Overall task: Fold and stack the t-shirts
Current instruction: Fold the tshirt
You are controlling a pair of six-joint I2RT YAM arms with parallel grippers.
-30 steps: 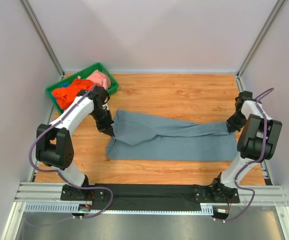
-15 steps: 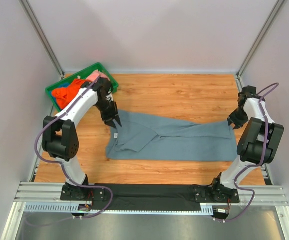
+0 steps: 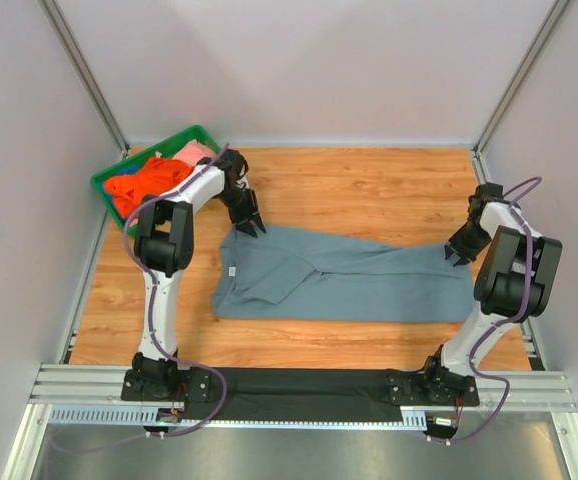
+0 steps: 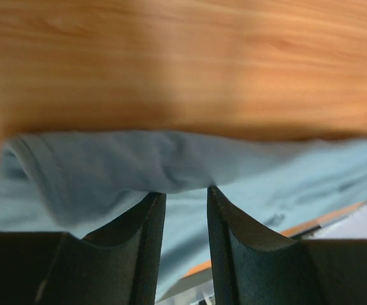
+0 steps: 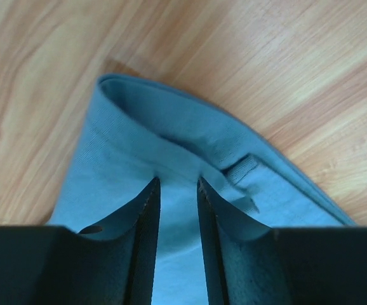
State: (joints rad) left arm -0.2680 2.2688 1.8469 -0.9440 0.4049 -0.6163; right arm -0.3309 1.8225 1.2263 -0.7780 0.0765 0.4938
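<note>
The grey tee (image 3: 349,280) lies spread across the middle of the table (image 3: 369,190), long side running left to right, its small white label (image 3: 231,270) showing near the left end. A broad fold runs slantwise over its left half.

My left gripper (image 3: 251,228) sits at the tee's far left corner. From my left wrist, my two fingers (image 4: 146,235) stand apart with a clear gap, and the cloth lies just past the tips, its edge humped up a little off the wood. Nothing is pinched there: those jaws are parted and hold nothing.

My right gripper (image 3: 456,252) is at the tee's right end, near the far corner. From my right wrist the gap is narrower, but it is a gap all the same, and I see cloth through it rather than between the pads. These jaws, too, are parted and hold nothing. The edge ahead of them is doubled over on itself.

Well off to the far left stands the green bin (image 3: 145,153) with an orange tee (image 3: 144,182) and a pink tee (image 3: 194,152) bunched inside — apart from the grey one.
</note>
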